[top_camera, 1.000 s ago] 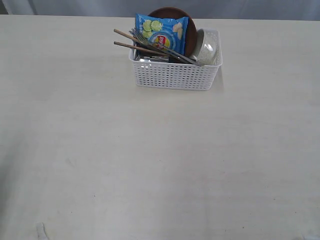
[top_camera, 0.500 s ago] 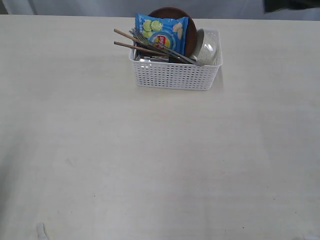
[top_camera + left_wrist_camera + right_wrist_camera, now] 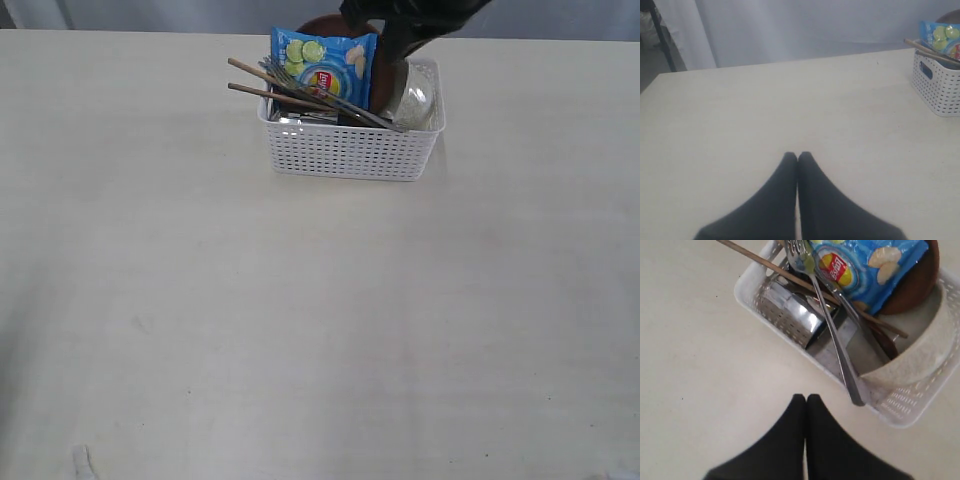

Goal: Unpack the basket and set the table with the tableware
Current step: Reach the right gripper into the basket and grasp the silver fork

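Basket sits on the far half of the table, a little right of the middle as I see it from the exterior view, and it is full. The rest of the tabletop in front of it is bare.

A blue chip bag stands upright at the back of the basket, leaning on a brown plate that is set on edge behind it. Two chopsticks poke out over the basket's left rim, well past the wall. A steel fork lies slantwise across the top of the load, tines up near the chip bag and handle end resting at the front rim close to the bowl. Beside the fork lies a second steel utensil; I cannot tell which kind. The bowl is white, tipped on its side and leaning against the right end wall. A shiny steel cup lies low in the left end, under the chopsticks.

My right gripper has its two dark fingers pressed tip to tip with nothing between them. It hangs well above the basket, touching nothing that I can see. From the exterior view the right arm shows as a dark shape at the top edge, above the plate and bowl.

My left gripper is closed up as well, fingers together and empty, well above bare table. The basket is well off to one side of it.
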### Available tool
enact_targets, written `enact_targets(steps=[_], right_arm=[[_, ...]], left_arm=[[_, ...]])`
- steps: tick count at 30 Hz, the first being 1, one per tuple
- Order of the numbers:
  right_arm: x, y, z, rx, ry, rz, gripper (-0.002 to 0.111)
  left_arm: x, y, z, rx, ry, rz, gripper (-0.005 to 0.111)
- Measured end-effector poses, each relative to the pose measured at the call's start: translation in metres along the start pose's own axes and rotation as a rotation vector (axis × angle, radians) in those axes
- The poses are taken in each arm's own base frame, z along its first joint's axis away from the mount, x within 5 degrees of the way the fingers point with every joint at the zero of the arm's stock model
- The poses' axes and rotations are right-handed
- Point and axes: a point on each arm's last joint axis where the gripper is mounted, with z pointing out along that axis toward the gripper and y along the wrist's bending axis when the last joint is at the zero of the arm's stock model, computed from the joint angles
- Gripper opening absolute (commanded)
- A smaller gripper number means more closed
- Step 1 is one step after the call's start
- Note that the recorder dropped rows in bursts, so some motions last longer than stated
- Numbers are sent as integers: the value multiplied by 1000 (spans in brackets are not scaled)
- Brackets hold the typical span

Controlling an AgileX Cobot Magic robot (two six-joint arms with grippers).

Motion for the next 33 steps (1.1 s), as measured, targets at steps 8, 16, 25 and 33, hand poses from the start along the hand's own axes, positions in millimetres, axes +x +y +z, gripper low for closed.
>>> enact_targets(steps=[8, 16, 25, 33], right_arm=[[-31, -5, 43, -87, 53, -80, 8], [-46, -2, 80, -199, 96, -99, 40], [-57, -11, 90, -123, 11, -118, 40], [-58, -15, 104, -96, -6, -122, 40]], left_arm=[[0, 0, 0, 0, 0, 0, 0], [0, 0, 0, 0, 0, 0, 0], [0, 0, 0, 0, 0, 0, 0], [0, 0, 0, 0, 0, 0, 0]])
